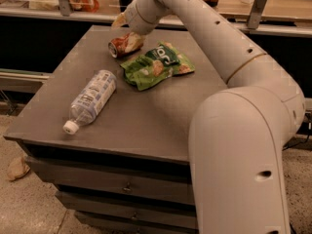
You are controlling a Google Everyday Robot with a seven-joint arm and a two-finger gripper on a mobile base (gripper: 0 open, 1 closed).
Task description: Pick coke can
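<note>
The coke can (117, 48) lies on its side at the far left part of the grey table (146, 111), its silver top facing left. My gripper (126, 31) reaches down onto it from the arm on the right. The gripper is open: one pale fingertip (118, 19) stands behind the can and the other lies across the can's right half. The can rests on the table.
A green snack bag (156, 66) lies just right of the can. A clear water bottle (91, 99) with a white cap lies at the front left. My arm (243, 130) fills the right side. A counter with rails runs behind the table.
</note>
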